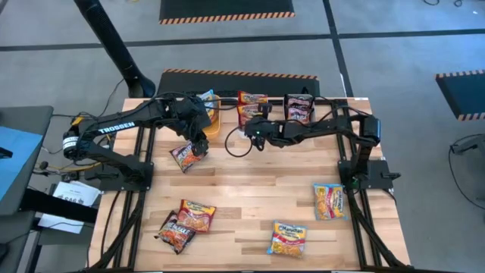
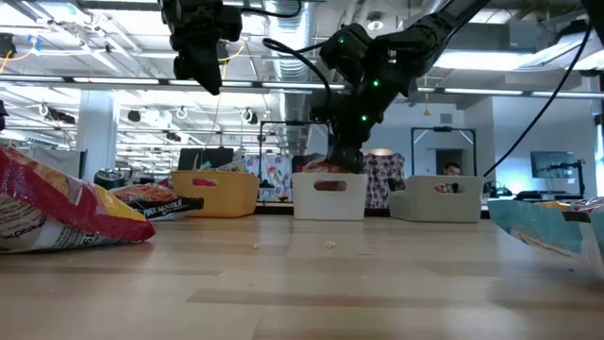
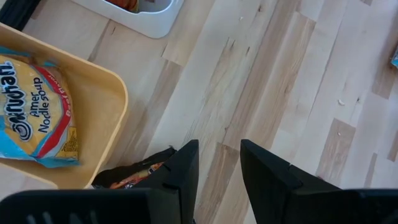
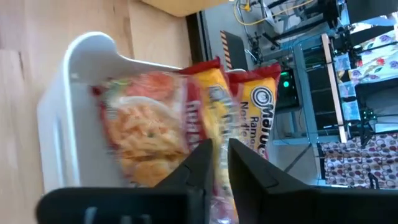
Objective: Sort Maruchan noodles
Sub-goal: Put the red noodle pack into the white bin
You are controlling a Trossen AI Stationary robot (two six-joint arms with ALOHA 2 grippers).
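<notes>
Red-orange noodle packets [image 4: 155,124] fill the white bin [image 1: 252,108], so we hang our right tool [image 1: 254,130] over it, fingers a sliver apart around a packet edge, seemingly letting go. Our left tool [image 1: 198,140], part spread and empty, hovers above a dark packet [image 1: 186,156] on the bench [image 1: 250,197], likely next; others lie scattered nearer the front.

Robotics lab, open ceiling with ducts [image 2: 283,57] and strip lights, hazard-striped floor mats [image 1: 226,10], grey concrete floor.

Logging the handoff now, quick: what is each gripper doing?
Left gripper: open, empty, above a dark packet on the table.
Right gripper: over the white bin, fingers around a red-orange packet; grip cannot be told.
</notes>
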